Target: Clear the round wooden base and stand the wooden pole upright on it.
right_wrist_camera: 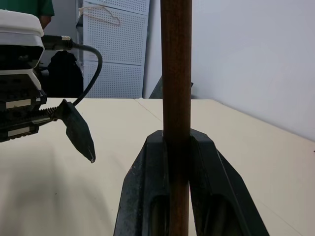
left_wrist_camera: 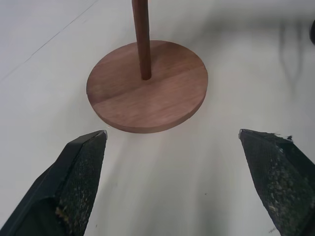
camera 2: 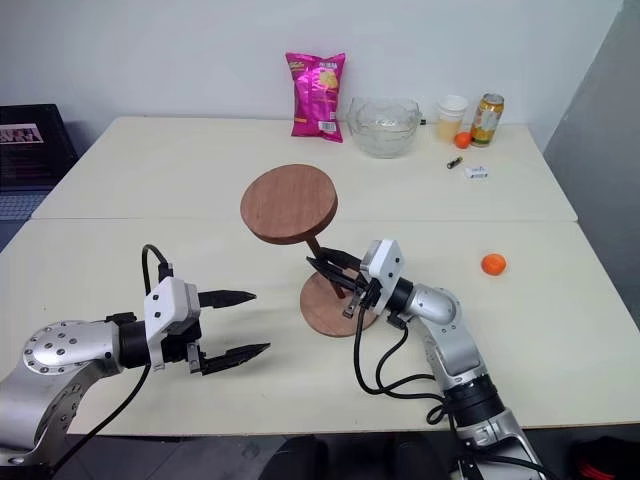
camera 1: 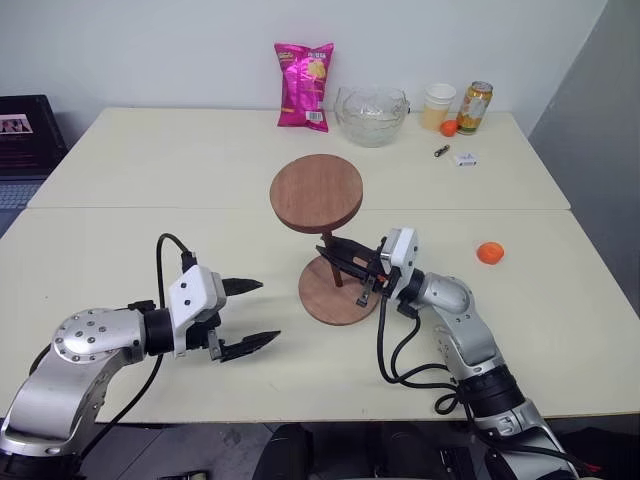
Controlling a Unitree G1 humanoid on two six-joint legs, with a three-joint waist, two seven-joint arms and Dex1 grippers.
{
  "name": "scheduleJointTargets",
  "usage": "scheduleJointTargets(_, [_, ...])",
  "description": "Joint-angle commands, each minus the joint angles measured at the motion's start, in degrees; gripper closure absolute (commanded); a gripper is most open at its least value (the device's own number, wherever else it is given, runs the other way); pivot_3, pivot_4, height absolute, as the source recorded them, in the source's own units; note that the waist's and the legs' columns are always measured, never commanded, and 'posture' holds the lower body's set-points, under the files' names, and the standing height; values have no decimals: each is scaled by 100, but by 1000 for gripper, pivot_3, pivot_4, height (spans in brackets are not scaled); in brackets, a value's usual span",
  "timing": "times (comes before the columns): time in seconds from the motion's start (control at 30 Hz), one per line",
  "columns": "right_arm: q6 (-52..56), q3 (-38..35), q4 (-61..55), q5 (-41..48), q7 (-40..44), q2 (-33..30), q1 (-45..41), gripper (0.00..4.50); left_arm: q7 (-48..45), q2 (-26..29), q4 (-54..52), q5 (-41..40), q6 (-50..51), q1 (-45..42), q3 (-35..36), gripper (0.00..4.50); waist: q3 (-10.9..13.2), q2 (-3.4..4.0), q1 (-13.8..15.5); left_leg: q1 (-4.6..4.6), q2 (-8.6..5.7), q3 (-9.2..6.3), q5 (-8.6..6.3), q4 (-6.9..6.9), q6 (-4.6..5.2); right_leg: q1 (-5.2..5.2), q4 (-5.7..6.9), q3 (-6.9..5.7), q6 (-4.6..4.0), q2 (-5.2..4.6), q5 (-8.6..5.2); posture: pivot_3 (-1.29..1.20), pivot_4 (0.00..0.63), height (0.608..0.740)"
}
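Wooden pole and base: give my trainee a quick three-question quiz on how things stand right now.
1. True or false: the right tool is shut on the wooden pole.
2. Where does the pole's lower end sit?
A. on bare table
B. at the centre of the round wooden base
C. in the glass bowl
3. Fill in: the left tool is ____ and holds nothing.

Key: 1 true; 2 B; 3 open.

We seem to be in a lab or test room: bare pale tables [camera 1: 150, 170] pushed together, blank white wall [camera 1: 150, 50], and a white pegboard panel [right_wrist_camera: 115, 49] beyond the left gripper [right_wrist_camera: 78, 129].
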Motion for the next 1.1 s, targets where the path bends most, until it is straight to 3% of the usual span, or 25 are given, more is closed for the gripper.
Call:
scheduleJointTargets(0.03, [77,35,-51,-79,-21,-41,63,4300,-1,-6,-40,43,-170,31,-14,0,0,0,0,0,0,0,0,0,0,0,0,0,0,0,0,0,150,740])
scheduleJointTargets(0.37, [706,-244,223,83,-218,-132,101,4300,-6,-3,-19,52,-203,31,-37,0,-10,-3,18,8,0,-1,0,0,0,9,0,0,0,0,0,0,150,740])
scheduleJointTargets(0.83, [627,-62,292,-150,-240,-336,278,4300,10,9,3,36,-199,-15,-52,0,-17,-5,25,17,0,0,0,0,1,17,0,0,0,-1,0,0,150,740])
scheduleJointTargets(1.1, [1015,32,219,-147,-370,-402,257,4300,4,9,4,40,-207,-11,-57,0,-24,-5,27,67,-1,0,-1,-10,2,65,-7,1,-2,-1,-3,0,150,740])
